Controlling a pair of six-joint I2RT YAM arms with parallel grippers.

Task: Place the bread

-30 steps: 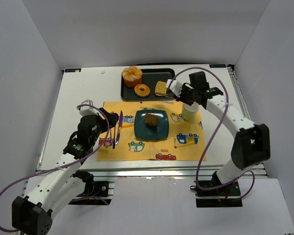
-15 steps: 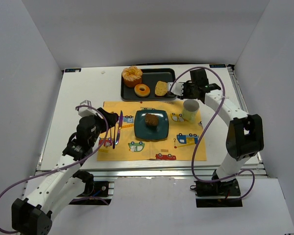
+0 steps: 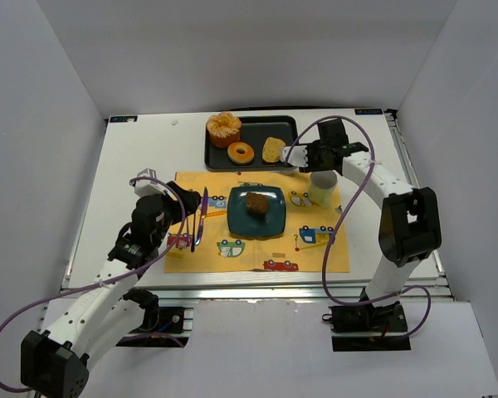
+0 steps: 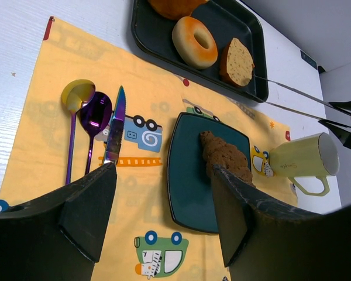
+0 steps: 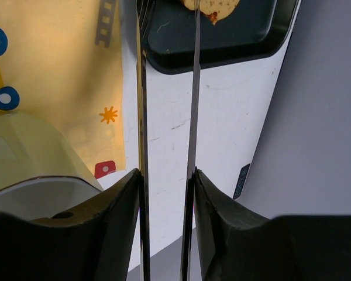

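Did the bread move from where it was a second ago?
No. The bread still lies in the black tray beside the doughnut, at the tongs held by the right gripper.

A laboratory test cell is indicated, dressed as a child's dining setting: a white table [image 3: 141, 157] is enclosed on three sides by plain white panels, and two arms are bolted to an aluminium rail at its near edge, purple cables looped alongside. At the table's centre a yellow cartoon-car placemat [image 3: 315, 249] is laid with a teal plate [image 3: 236, 217]; cutlery [image 4: 99, 126] is set at the mat's left, a pale mug [image 3: 322, 187] at its right. Behind the placemat a black tray [image 3: 257, 126] of bakery items is seen.
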